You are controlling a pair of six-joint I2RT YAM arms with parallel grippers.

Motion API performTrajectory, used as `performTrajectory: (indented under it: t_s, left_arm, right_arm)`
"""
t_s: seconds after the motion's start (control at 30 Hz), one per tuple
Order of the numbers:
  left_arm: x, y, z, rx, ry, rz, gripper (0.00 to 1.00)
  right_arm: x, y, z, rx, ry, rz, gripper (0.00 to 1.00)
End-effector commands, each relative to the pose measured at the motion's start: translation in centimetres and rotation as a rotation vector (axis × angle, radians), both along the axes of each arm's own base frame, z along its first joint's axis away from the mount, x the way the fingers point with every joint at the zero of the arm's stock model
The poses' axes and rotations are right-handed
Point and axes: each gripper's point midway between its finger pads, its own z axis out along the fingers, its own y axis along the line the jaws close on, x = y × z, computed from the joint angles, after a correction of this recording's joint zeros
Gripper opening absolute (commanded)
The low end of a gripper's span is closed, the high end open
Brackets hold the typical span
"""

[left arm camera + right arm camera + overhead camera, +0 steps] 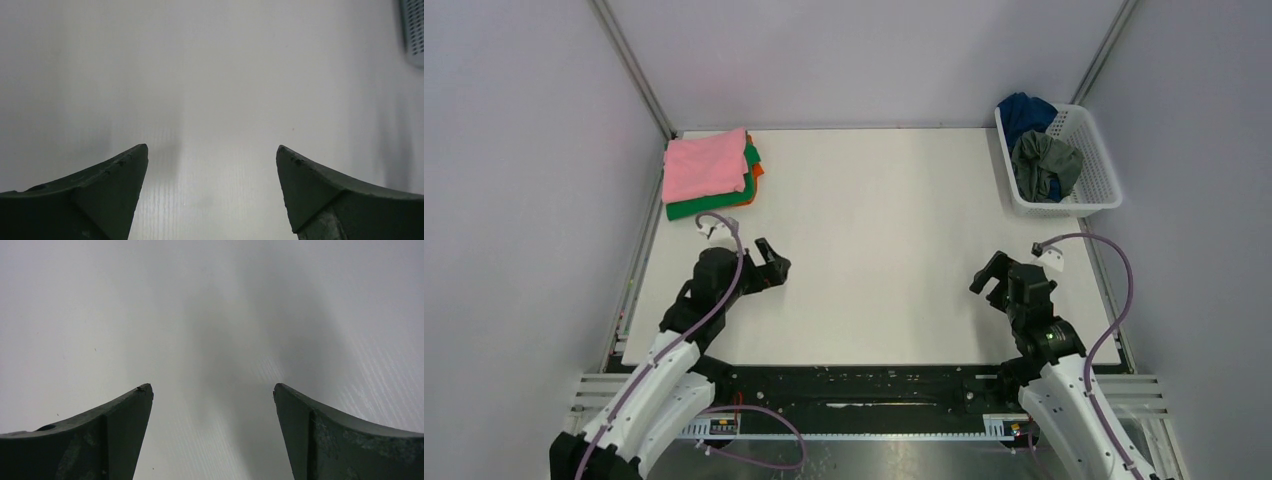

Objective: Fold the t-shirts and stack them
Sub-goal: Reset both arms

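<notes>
White tabletop (874,250), grey walls on three sides. You've got three folded shirts stacked at the far-left corner. The light pink cloth t-shirt (704,165) is on top, and the bright green t-shirt (707,207) lies under it with its edge showing along the near side. The orange t-shirt (759,170) only peeks out at the stack's right edge; can't tell its order against the green.

At the far-right corner, the white plastic lattice basket (1106,175) holds the other two, unfolded and bunched. The dark blue t-shirt (1024,112) is at the far end and the grey t-shirt (1046,165) at the near end, touching it.

Your left gripper (776,264) sits over bare table, near the stack but apart from it and pointing toward table centre. Its jaws are spread wide and hold nothing. In the left wrist view its dark fingers (100,190) frame plain white surface, with a corner of the basket at top right.

Your right gripper (987,275) sits over the right half, well apart from the basket, jaws equally wide and empty. The right wrist view shows only table and a soft shadow between its fingers (330,435).
</notes>
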Motion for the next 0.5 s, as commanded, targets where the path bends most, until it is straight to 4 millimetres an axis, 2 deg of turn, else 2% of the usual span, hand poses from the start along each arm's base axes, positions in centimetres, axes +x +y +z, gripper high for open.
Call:
performTrajectory:
  t_s: [0.0,0.27,0.47]
  left_arm:
    - [1.5,1.1,6.0,-0.022,-0.218,0.066,0.99]
    - [1.7,2.2,5.8,0.014,-0.230,0.114,0.99]
    - [1.9,2.6,5.7,0.025,-0.232,0.137,0.99]
  right_arm:
    - [0.1,-0.8,0.2,0.006,-0.055,-0.059,1.00]
    - [-0.1,-0.8,0.3,0.021,-0.084,-0.059,0.99]
    - [0.0,-0.5,-0.1,0.012,-0.044,-0.038,1.00]
